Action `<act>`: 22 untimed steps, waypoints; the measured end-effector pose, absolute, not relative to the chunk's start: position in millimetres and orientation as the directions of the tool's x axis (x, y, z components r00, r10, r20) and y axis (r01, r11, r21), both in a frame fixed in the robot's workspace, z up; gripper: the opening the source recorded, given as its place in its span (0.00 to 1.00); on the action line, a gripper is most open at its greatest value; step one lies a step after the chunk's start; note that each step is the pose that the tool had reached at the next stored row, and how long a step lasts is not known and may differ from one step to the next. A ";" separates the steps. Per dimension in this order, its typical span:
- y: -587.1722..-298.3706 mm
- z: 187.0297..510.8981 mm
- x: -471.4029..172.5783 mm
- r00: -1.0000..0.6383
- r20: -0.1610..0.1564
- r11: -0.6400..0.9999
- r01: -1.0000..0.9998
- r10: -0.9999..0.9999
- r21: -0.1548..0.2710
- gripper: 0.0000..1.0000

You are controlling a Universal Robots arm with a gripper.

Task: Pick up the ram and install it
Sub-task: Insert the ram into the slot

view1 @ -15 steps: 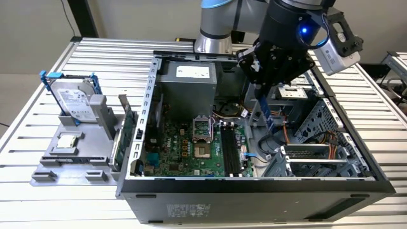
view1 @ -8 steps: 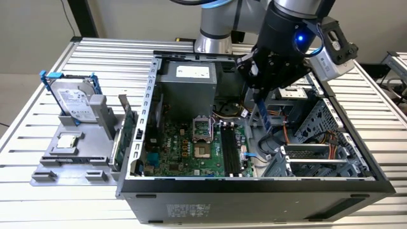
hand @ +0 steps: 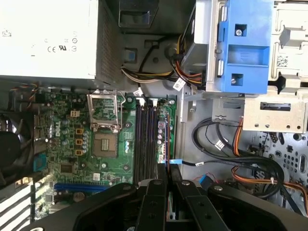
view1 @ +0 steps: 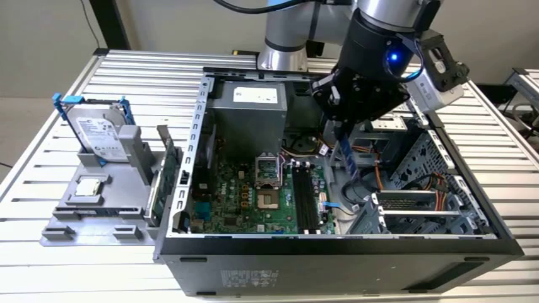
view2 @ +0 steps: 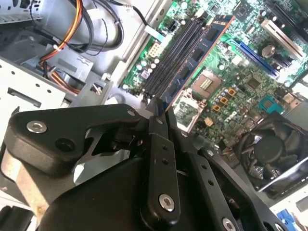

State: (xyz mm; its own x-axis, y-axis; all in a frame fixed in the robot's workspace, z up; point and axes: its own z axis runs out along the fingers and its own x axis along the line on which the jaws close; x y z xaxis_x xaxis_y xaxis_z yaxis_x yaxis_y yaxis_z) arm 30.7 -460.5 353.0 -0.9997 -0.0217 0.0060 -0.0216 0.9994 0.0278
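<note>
1. The tool (view2: 158, 109) is matt black, with bright metal screw heads.
2. The ram (view2: 198, 52) is a smooth blue circuit board carrying matt black chips.
3. The motherboard (hand: 111, 161) is a glossy green board.
4. The case (view1: 438, 158) is dull grey sheet metal, perforated in places.
5. The bench (view1: 34, 177) is pale, ribbed metal.
6. The holder (view1: 93, 224) is matt grey plastic.

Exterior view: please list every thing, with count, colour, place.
Open metal computer case: one, black, on slatted table.
Flat green motherboard: one, green, inside case.
Boxy metal power supply: one, grey, inside case.
Silver hard drive in blue frame: one, on grey holder, the exterior view's left.
Square silver processor chip: one, same holder.
Green expansion card: one, upright on holder.
Long thin dark blue ram stick: one, held above motherboard.
Black pincer: one, shut on ram stick.
</note>
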 end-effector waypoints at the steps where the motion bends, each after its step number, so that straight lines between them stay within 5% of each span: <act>1: -460.3 351.7 30.7 -1.000 0.006 0.999 -0.021 -0.022 0.028 0.00; 22: -456.7 329.6 30.7 -1.000 0.006 1.000 -0.021 -0.022 0.021 0.00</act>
